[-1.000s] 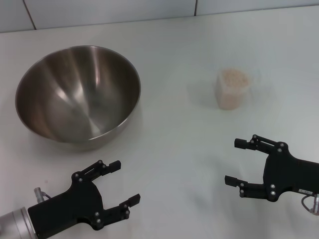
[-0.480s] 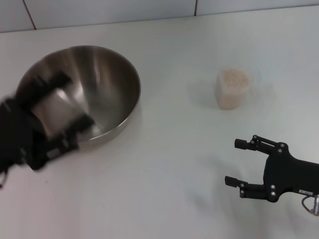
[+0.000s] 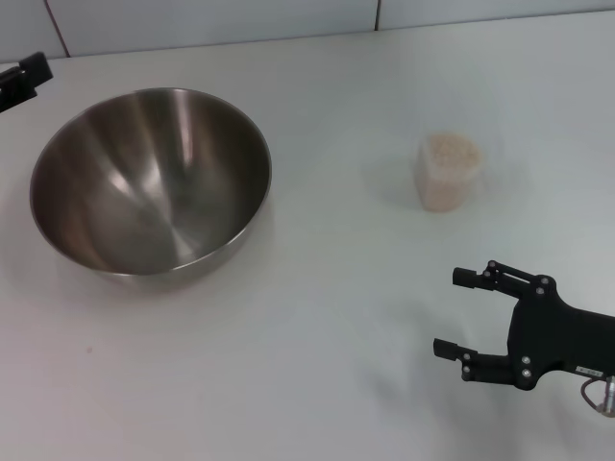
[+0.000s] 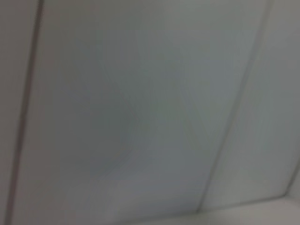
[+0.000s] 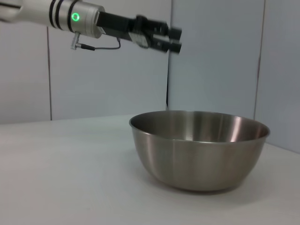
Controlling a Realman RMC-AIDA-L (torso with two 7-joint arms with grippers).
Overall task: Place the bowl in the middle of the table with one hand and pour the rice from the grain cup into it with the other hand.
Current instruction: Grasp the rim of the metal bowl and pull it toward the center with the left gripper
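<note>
- The stainless-steel bowl point(image 3: 152, 181) sat upright on the white table point(image 3: 317, 317), toward the robot's left side, empty inside.
- The clear grain cup point(image 3: 448, 171) stood upright on the table to the right of the bowl and well apart from it, filled with rice point(image 3: 450, 150) nearly to its rim.
- The left gripper point(image 5: 169, 39) hung in the air high over the bowl, touching nothing; its fingers were spread.
- The right gripper point(image 3: 463, 312) hovered low at the near right of the table, nearer than the cup, its fingers spread wide and empty.
- The left wrist view showed only the tiled wall point(image 4: 140, 112).
</note>
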